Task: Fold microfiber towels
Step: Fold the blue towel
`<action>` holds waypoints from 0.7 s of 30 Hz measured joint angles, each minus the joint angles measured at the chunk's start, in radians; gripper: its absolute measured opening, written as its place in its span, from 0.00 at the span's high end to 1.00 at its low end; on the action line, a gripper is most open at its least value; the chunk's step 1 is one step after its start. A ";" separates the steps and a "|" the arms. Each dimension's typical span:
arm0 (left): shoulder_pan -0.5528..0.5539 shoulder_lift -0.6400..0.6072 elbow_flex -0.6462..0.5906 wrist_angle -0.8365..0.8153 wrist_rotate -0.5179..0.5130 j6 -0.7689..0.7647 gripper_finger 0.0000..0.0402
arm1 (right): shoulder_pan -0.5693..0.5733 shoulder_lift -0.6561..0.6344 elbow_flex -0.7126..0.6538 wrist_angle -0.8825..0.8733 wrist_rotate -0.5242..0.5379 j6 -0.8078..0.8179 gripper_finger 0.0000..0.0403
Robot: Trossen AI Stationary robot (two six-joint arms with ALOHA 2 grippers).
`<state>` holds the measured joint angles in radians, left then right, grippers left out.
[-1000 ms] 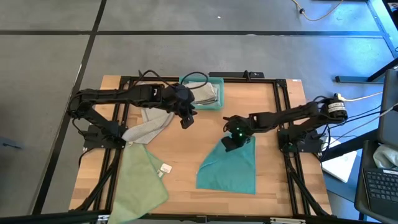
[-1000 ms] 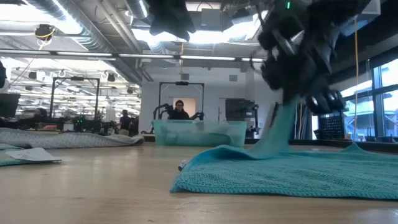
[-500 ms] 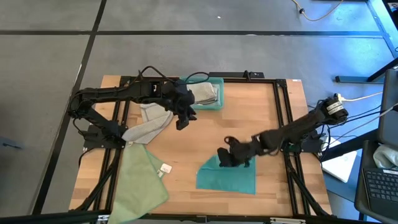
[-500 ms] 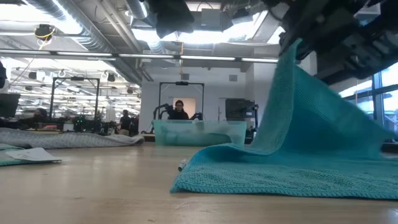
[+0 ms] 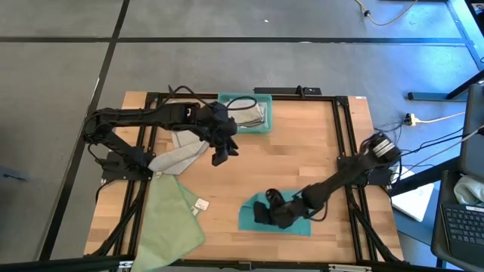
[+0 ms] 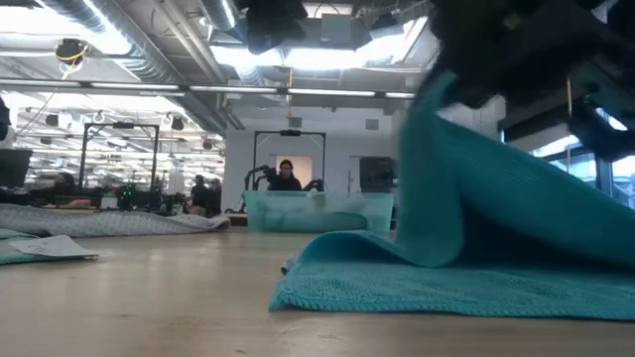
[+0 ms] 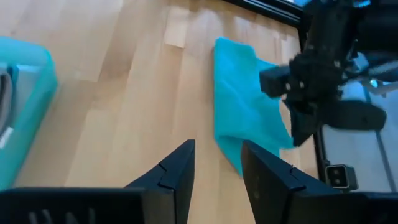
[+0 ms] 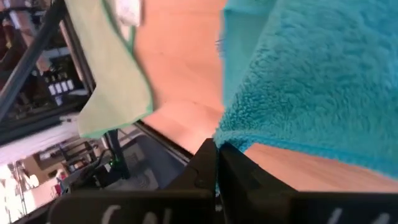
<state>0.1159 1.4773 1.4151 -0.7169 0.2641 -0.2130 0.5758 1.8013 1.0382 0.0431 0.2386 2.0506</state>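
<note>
Teal towel [image 5: 291,224] now lies doubled at the bench's [image 5: 302,143] front right; a second ago it was spread long, its far edge just lifted. The right gripper [image 5: 266,211], clenched on that edge, has carried it toward the front edge, so the first fold looks nearly laid. Right arm stretched low and far across the cloth. Left gripper [image 5: 220,155] hovers part open and empty near the grey towel [image 5: 180,155], just in front of the teal bin [image 5: 262,125]. Pale green towel [image 5: 168,221] waits unfolded, front left.

Right gripper [image 5: 266,214] low, jaws shut, left gripper [image 5: 221,156] raised, jaws apart
</note>
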 joint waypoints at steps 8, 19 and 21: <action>-0.063 0.000 0.000 -0.017 0.013 -0.047 0.70 | -0.004 0.135 0.199 -0.041 0.023 -0.069 0.98; -0.099 0.000 0.000 -0.020 0.007 -0.023 0.70 | 0.005 0.146 0.253 -0.115 -0.033 -0.065 0.98; -0.097 0.000 0.000 -0.020 0.007 -0.020 0.70 | 0.005 0.147 0.253 -0.132 -0.055 -0.063 0.97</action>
<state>0.0186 1.4773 1.4151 -0.7374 0.2707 -0.2329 0.5811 1.9483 1.2907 -0.0888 0.1834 1.9881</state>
